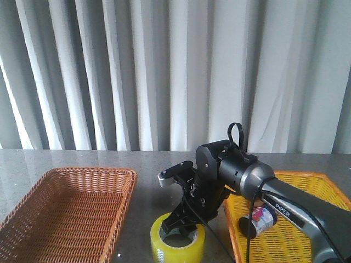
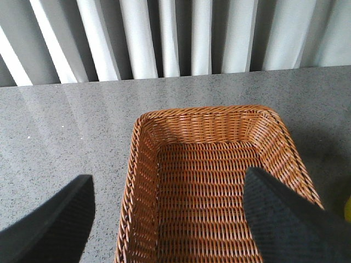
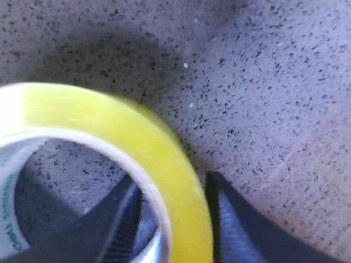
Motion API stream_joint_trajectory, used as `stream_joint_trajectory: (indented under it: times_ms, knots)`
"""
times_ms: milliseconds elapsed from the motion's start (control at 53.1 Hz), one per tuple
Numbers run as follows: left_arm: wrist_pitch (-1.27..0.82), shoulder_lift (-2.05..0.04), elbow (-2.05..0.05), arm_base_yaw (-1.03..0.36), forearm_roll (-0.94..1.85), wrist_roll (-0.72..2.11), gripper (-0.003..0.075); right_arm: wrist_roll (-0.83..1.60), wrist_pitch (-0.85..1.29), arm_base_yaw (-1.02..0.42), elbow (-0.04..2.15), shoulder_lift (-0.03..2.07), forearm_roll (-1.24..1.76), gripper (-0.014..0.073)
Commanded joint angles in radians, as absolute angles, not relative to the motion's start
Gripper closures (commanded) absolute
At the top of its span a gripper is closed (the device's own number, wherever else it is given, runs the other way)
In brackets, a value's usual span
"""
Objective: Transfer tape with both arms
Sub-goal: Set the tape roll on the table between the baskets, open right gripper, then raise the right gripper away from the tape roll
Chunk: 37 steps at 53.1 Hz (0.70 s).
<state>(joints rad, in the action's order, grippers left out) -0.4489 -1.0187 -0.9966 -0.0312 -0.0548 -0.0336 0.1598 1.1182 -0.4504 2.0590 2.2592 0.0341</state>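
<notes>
Yellow tape [image 1: 177, 240] lies flat on the grey stone table [image 1: 142, 181], between the brown wicker basket [image 1: 66, 213] and the yellow tray [image 1: 285, 230]. My right pincer [image 3: 174, 219] straddles its wall, one finger inside the core, one outside. My left pincer [image 2: 164, 219] hangs spread above the wicker basket.

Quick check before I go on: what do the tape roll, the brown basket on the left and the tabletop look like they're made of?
The tape: glossy translucent yellow plastic film wound on a white printed core, probably cardboard. The right gripper has one finger inside the core and one outside.
The brown basket: woven wicker or rattan, matte; the strands are plain, though plastic imitation is possible.
The tabletop: grey speckled stone or stone-look laminate with a slight sheen.
</notes>
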Motion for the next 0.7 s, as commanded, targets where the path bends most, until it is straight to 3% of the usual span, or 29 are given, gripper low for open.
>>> stream_joint_trajectory:
  times_ms: [0, 283, 678]
  knots:
    - [-0.382, -1.008, -1.031, -0.031, -0.049, -0.033, 0.019, 0.165, 1.084, -0.45, 2.091, 2.186, 0.034, 0.0171]
    - [-0.383, -1.008, -1.031, -0.031, -0.049, -0.033, 0.019, 0.165, 1.088, -0.45, 2.108, 2.176, 0.043, 0.0141]
    - [-0.384, -1.008, -1.031, -0.031, -0.049, -0.033, 0.019, 0.167, 1.087, -0.45, 2.325, 2.014, 0.058, 0.0146]
